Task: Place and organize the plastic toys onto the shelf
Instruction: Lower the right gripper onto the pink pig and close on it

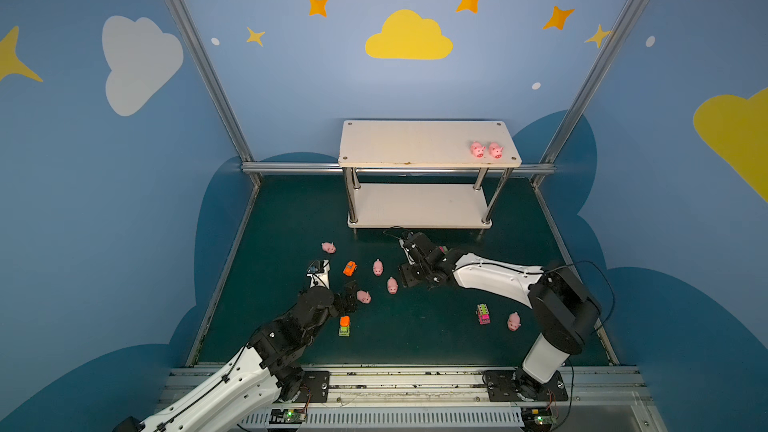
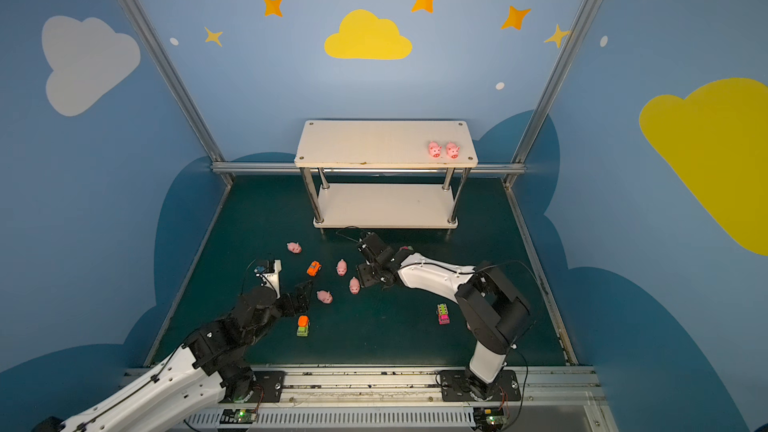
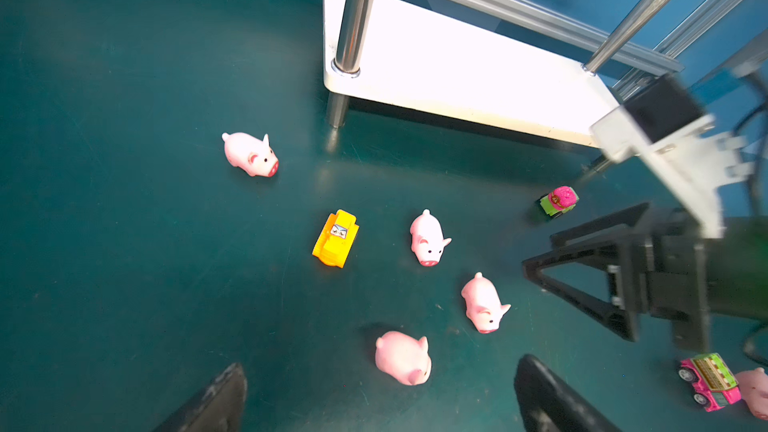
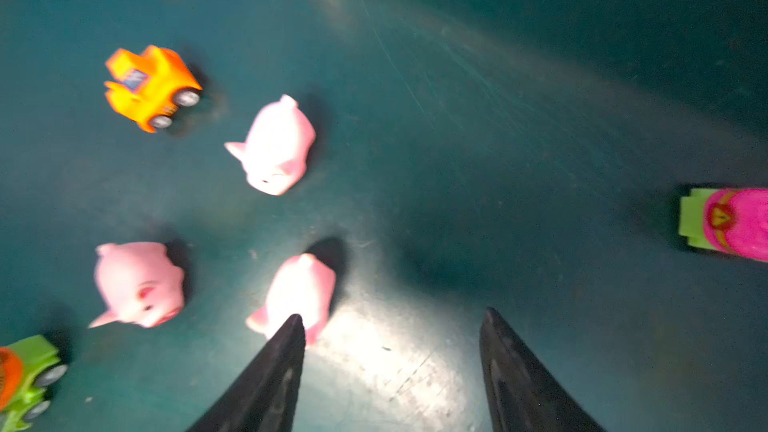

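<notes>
Where its sticker (image 3: 339,231) sits, the orange car (image 3: 336,238) shows printed eyes.

No words, numbers or brand marks can be read. The orange car (image 3: 335,238) carries a small sticker of two eyes; the magenta-topped car (image 4: 735,222) an orange emblem, no letters.
</notes>
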{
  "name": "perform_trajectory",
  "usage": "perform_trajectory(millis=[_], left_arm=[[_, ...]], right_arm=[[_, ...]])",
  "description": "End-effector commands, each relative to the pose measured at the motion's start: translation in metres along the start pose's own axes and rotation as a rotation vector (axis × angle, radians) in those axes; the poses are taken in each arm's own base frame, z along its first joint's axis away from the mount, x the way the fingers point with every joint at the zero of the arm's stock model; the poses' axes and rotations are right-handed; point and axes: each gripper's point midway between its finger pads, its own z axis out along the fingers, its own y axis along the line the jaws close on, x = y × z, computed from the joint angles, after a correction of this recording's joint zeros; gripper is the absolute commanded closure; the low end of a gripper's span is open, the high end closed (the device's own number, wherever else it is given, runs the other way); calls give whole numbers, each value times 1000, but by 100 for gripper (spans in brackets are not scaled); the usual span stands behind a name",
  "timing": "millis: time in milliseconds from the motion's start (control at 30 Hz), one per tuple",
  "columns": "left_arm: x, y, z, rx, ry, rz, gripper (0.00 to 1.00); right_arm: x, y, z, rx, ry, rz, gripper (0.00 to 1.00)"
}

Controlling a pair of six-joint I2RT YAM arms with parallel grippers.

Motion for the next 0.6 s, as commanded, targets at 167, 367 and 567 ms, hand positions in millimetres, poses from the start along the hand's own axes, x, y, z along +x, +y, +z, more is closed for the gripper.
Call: perform_trajectory(millis=[167,367,567], left_arm=[[8,8,-4,2,2,-26,0],[9,12,-10,10,-16,-53,0],[8,15,-16,19,-29,-71,0]], right_arm=[[19,26,1,-34,-107,70,34],[20,42,5,-11,-169,53,34],[24,45,20,5,-149,64,34]])
